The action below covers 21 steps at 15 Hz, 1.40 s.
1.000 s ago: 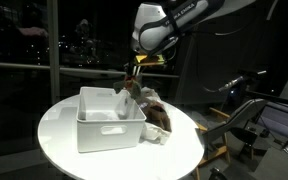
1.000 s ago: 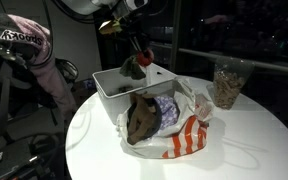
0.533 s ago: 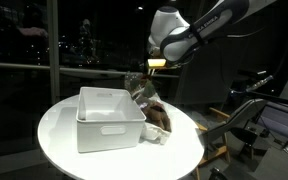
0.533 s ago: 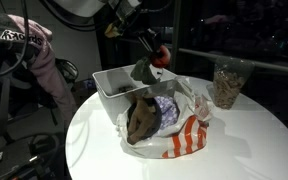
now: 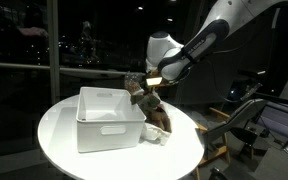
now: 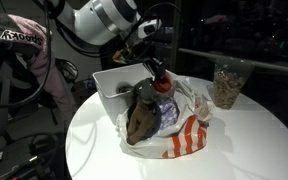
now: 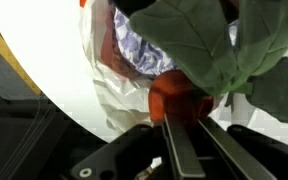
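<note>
**Colours around my gripper**

In my wrist view I see a toy (image 7: 179, 100) with an orange-red body and broad green leaves, between my gripper's (image 7: 189, 123) dark grey fingers. The round table (image 6: 239, 140) is white and the bin (image 5: 109, 120) plain white. The bag (image 6: 187, 138) is striped red and white. The cloth (image 6: 168, 112) is patterned purple and white, and the lump (image 6: 141, 122) is brown.

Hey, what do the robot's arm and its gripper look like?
The arm is glossy white, made of rounded tubular segments with bulging joints. The gripper is dark, nearly black; the wrist view shows slim flat grey fingers. A thin dark cable seems to loop near the wrist. No markings legible.
</note>
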Motion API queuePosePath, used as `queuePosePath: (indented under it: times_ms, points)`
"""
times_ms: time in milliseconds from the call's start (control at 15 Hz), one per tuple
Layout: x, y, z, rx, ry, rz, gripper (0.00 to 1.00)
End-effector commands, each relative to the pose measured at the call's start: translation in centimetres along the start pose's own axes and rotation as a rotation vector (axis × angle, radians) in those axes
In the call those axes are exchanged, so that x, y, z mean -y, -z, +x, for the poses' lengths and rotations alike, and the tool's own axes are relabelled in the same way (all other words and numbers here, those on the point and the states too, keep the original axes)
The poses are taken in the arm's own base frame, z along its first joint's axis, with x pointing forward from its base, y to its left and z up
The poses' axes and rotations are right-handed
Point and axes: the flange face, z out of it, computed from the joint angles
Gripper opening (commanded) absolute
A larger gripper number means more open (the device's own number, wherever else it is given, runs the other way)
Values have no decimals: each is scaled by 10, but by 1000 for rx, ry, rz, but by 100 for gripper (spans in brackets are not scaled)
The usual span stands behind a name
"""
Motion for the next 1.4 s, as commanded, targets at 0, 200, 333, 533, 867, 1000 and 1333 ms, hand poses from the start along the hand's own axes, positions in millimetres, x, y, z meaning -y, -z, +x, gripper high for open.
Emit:
queuePosePath:
  times_ms: [0,200,333,533,867,1000,1333]
  points:
    - [-2,-33,14,-41,17,-89,7]
    - [-9,-57,20,-75,25,-149,7]
    - [-4,-81,17,-59,39,-152,7]
    - [13,-115,11,-31,52,-160,7]
    - [21,-132,15,-21,84,-223,38]
    - [25,-106,24,-56,110,-258,45]
    - [36,-27,37,-103,126,-356,82]
